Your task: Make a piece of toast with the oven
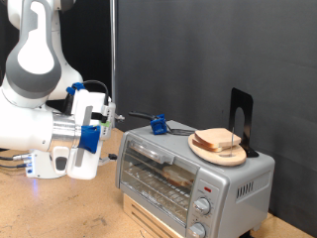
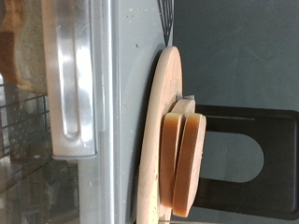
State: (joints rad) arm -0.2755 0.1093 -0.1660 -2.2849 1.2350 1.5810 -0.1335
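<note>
round wooden plate (image 1: 220, 150) holding bread slices (image 1: 222, 140) | black stand (image 1: 241, 117) behind | blue clip (image 1: 157, 124)

Bread slices (image 1: 220, 145) on plate (image 1: 198, 148) atop oven (image 1: 188, 178)

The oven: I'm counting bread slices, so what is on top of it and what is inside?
On top of the oven sits a round wooden plate holding two bread slices. Through the glass door, one piece of toast lies on the wire rack, partly hidden by the door frame.
</note>
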